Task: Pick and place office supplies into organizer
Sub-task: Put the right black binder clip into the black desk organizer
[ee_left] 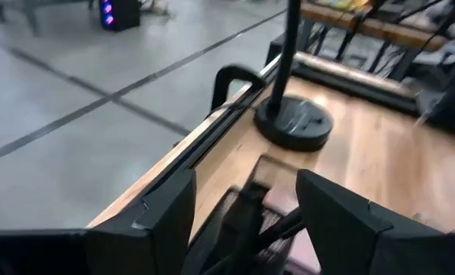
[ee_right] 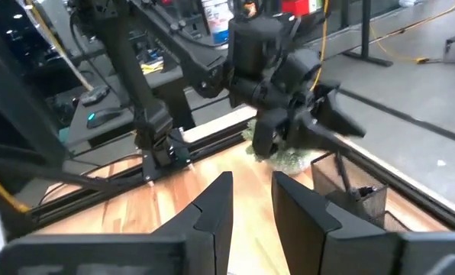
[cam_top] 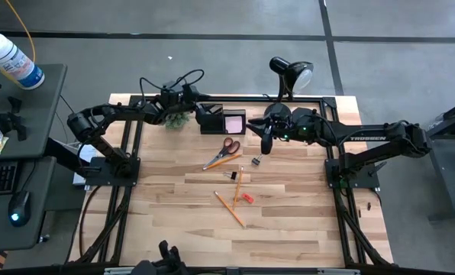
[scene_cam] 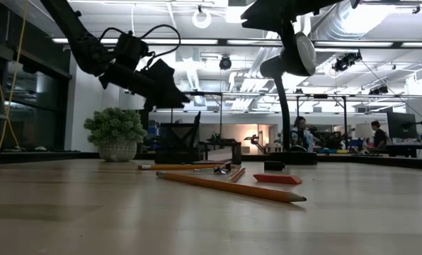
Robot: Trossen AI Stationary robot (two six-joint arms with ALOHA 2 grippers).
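Left fingers spread above organizer, right fingers nearby.

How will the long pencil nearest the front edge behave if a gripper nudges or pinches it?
The pencil is thin and lies flat on the bare wood table, so a sideways nudge would probably roll or spin it. It looks rigid and light, so it likely lifts easily. Pinched near one end, its length may make it tilt.
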